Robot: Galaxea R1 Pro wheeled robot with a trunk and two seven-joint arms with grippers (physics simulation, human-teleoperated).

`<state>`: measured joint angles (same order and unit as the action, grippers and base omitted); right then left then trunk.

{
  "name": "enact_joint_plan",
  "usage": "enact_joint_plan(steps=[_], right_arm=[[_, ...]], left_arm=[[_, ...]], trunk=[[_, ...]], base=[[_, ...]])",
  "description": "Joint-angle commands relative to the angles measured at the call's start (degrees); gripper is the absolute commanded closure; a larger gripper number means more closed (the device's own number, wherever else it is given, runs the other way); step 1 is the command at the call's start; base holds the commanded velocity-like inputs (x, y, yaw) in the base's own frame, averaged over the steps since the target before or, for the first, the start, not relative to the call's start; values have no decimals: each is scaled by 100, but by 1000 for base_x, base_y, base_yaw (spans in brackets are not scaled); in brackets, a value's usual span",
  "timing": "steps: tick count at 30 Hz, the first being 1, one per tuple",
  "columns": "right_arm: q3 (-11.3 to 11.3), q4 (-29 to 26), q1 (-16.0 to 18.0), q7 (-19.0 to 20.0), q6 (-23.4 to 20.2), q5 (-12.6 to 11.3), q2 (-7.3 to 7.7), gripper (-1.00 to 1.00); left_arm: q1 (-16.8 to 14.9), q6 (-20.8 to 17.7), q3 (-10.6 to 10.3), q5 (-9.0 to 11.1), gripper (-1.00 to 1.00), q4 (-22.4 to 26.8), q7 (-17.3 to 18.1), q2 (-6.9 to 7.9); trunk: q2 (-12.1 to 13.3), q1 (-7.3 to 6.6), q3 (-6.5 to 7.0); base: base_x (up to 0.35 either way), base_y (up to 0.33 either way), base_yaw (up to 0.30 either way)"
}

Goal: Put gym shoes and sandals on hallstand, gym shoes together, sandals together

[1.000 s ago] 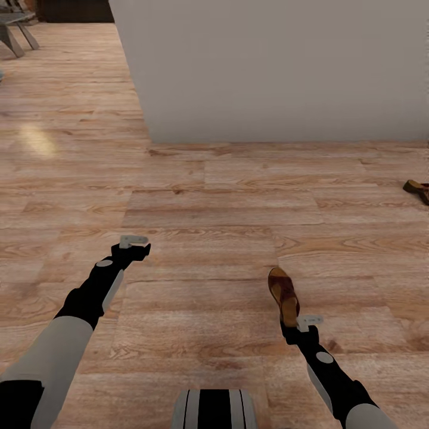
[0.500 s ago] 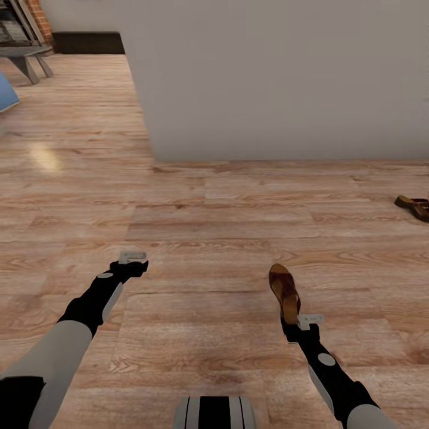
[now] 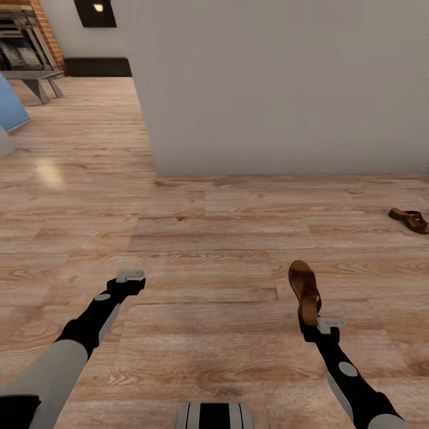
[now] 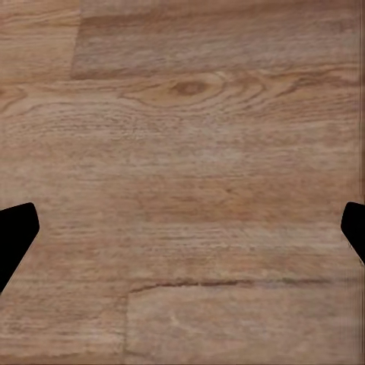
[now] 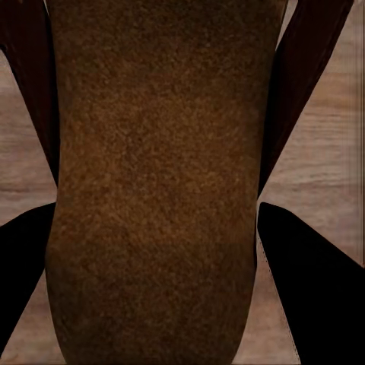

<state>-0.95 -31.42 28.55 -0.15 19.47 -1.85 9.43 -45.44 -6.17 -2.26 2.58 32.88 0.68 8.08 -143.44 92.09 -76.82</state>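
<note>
Right gripper (image 3: 311, 320) is clamped on the heel end of one sandal (image 3: 304, 288), holding it above the corridor floor (image 3: 208, 310) with the toe pointing away; in the right wrist view the footbed (image 5: 156, 182) sits between both fingers (image 5: 304, 296). Left gripper (image 3: 130, 277) hangs over bare planks, fingers (image 4: 15, 236) spread wide, holding nothing. Second sandal (image 3: 409, 219) lies on the floor far right, near the grey wall (image 3: 286, 83).

The floor (image 3: 202, 238) was light-brown wood-grain planks. The held sandal (image 3: 304, 290) showed a tan-brown footbed and dark-brown strap; the other sandal (image 3: 409, 219), near the floor's right edge, was dark brown. The wall (image 3: 286, 83) was plain pale grey. Both arms were black and grey.
</note>
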Motion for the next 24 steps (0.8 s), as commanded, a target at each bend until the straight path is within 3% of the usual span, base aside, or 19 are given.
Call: enact_joint_plan(steps=[1, 5, 6, 9, 16, 24], right_arm=[[3, 4, 0, -2, 19, -20, 3, 100], [1, 8, -2, -2, 21, -18, 8, 100], [-4, 5, -6, -2, 21, -21, 102, 100], [-3, 4, -7, -2, 21, -24, 147, 100], [-2, -3, -7, -2, 21, -25, 171, 100], [11, 1, -7, -2, 14, -26, 147, 100]], left_arm=[[6, -36, -25, 25, -100, 3, 1, -2], [16, -31, -28, 26, -100, -47, -2, -18], [82, -24, -29, 46, -100, -97, -6, -58], [115, -18, -27, 38, -100, -113, -6, -61], [229, -19, -19, 33, -100, -116, -6, -30], [256, -24, -20, 36, -100, -93, 1, -35]], trunk=[[0, -3, 19], [6, -14, 108], [7, -16, 130], [11, -24, 196], [20, -42, 387], [341, -218, 600]], base=[[0, 0, 0], [0, 0, 0], [0, 0, 0], [0, 0, 0], [0, 0, 0], [0, 0, 0]])
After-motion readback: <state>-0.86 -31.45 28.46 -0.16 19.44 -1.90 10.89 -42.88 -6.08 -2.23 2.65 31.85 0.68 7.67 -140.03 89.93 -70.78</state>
